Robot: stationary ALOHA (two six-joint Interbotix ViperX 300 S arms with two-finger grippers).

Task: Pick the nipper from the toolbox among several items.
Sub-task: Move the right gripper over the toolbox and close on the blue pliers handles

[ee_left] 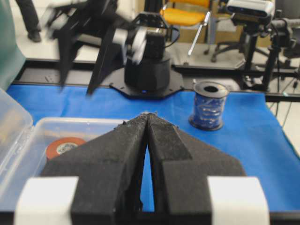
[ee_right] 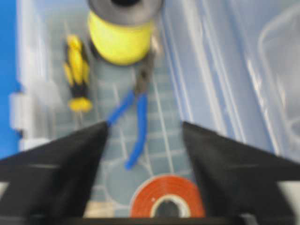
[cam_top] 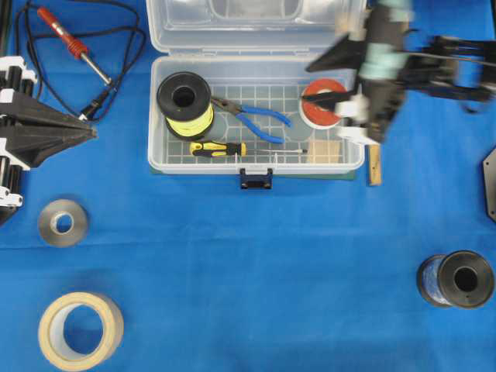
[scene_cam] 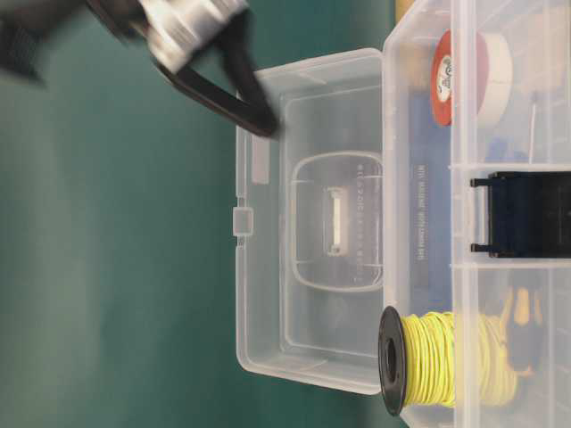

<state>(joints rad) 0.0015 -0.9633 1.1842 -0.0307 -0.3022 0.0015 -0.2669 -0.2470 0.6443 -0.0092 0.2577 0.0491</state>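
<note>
The clear toolbox [cam_top: 159, 159] lies open with its lid [cam_top: 256, 23] folded back. On its gridded floor lies the nipper [cam_top: 252, 118], dark jaws towards the black spool of yellow wire [cam_top: 184, 105], blue handles to the right. The yellow-black screwdriver [cam_top: 218, 149], red-orange tape roll [cam_top: 322, 105] and tan block [cam_top: 325, 151] lie around it. My right gripper [cam_top: 322, 77] is open and motion-blurred above the tape roll; in its wrist view [ee_right: 144, 126] the nipper [ee_right: 138, 101] lies ahead between the fingers. My left gripper [cam_top: 93, 133] is shut and empty, left of the box.
A red soldering iron [cam_top: 74, 43] with black cable lies at the back left. A grey tape roll [cam_top: 63, 222] and a masking tape roll [cam_top: 80, 329] sit front left. A blue wire spool [cam_top: 457, 279] stands front right. A wooden stick [cam_top: 374, 164] lies beside the box's right end.
</note>
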